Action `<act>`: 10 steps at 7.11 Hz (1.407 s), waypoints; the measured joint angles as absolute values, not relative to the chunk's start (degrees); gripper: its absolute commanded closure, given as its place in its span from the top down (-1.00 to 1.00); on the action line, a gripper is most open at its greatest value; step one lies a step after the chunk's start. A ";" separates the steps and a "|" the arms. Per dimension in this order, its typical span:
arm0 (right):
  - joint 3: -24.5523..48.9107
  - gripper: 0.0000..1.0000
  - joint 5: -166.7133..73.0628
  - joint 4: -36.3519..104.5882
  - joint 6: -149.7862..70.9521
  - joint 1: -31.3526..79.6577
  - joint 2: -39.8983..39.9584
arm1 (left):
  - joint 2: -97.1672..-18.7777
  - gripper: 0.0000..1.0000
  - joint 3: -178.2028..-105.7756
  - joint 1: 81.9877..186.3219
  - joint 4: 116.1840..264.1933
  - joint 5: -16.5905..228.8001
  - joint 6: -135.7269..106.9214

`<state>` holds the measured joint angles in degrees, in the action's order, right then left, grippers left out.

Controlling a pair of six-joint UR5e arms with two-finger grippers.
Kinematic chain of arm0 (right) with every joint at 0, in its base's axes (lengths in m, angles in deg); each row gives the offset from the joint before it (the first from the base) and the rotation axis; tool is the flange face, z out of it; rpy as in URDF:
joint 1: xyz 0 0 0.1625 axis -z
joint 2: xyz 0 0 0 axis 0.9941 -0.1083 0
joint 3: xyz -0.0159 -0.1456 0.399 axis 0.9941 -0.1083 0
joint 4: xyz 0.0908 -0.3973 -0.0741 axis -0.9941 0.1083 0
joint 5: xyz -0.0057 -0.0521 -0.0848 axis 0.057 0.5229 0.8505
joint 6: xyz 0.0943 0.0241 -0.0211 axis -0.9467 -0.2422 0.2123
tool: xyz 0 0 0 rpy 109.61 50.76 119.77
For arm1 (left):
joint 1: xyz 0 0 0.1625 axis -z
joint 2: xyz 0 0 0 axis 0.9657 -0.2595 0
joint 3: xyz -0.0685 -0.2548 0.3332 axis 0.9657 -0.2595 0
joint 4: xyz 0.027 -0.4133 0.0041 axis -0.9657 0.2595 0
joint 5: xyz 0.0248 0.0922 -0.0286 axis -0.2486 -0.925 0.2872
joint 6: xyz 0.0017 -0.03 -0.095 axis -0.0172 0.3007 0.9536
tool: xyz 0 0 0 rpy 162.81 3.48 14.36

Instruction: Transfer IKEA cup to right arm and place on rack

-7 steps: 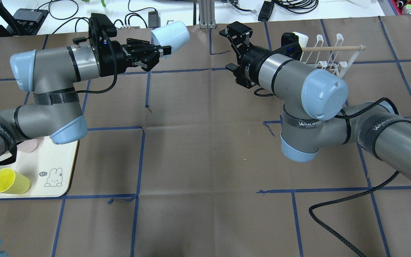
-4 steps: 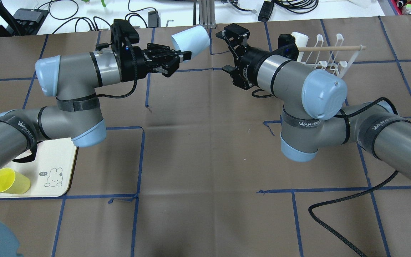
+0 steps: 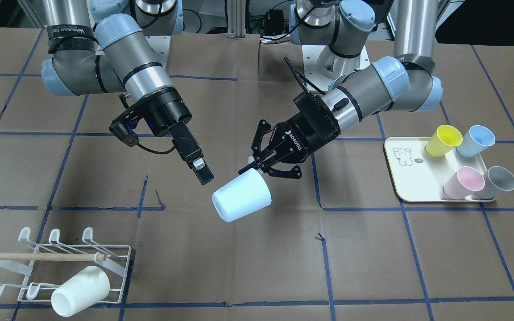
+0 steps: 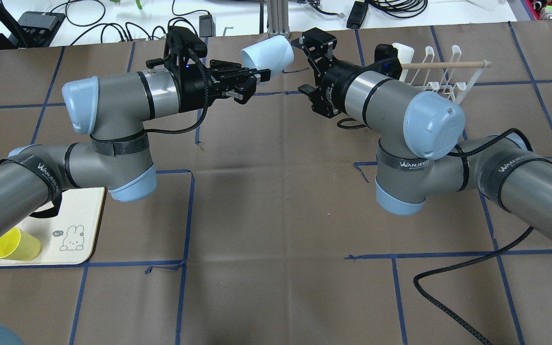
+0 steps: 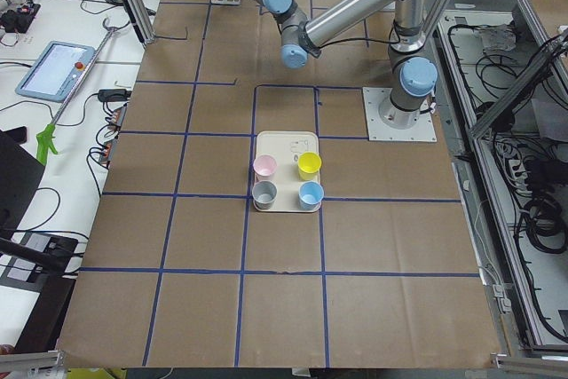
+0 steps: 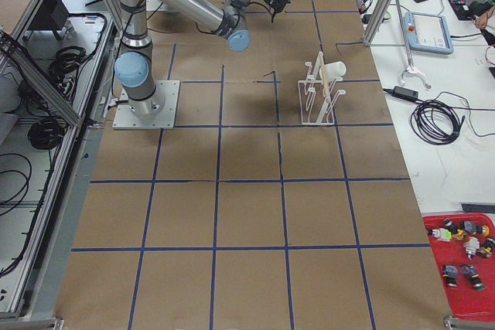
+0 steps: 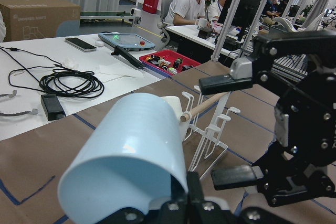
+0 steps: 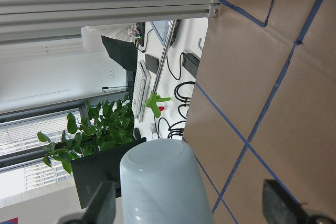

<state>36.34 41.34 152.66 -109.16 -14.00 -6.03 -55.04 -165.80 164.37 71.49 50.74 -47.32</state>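
Over brown table (image 3: 257, 267) — cup (image 3: 241, 196) axis roughly horizontal, base facing right fingers (image 3: 192, 154).

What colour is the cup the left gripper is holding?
Pale blue. The cup shows best in the left wrist view, close up and well lit.

The left arm (image 4: 113, 96) and right arm (image 4: 391, 103) are silver-grey tubes with pale blue joint caps (image 4: 431, 127) and black straps (image 4: 405, 165) lettered WANJEED in white. The left hand (image 3: 255, 166) is black and two-fingered, marked ROBOTIQ; the right hand (image 4: 307, 64) is black too.
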 measured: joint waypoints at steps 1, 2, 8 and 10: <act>35.75 0.94 41.44 152.60 -109.20 -14.05 -5.73 | -55.05 -0.92 -165.88 164.49 71.41 50.67 -47.27; 35.05 0.94 41.48 152.62 -109.22 -14.26 -4.99 | -55.07 -0.92 -165.93 164.58 71.38 50.66 -47.25; 29.16 0.96 41.20 152.92 -111.13 -15.84 0.88 | -55.23 -0.92 -166.30 166.01 70.88 50.66 -47.15; 28.70 0.96 41.12 152.91 -111.23 -15.88 1.42 | -55.41 -0.92 -166.28 166.08 70.34 50.65 -47.15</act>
<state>28.70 41.12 152.91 -111.23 -15.88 1.42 -55.41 -166.28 166.08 70.34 50.65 -47.15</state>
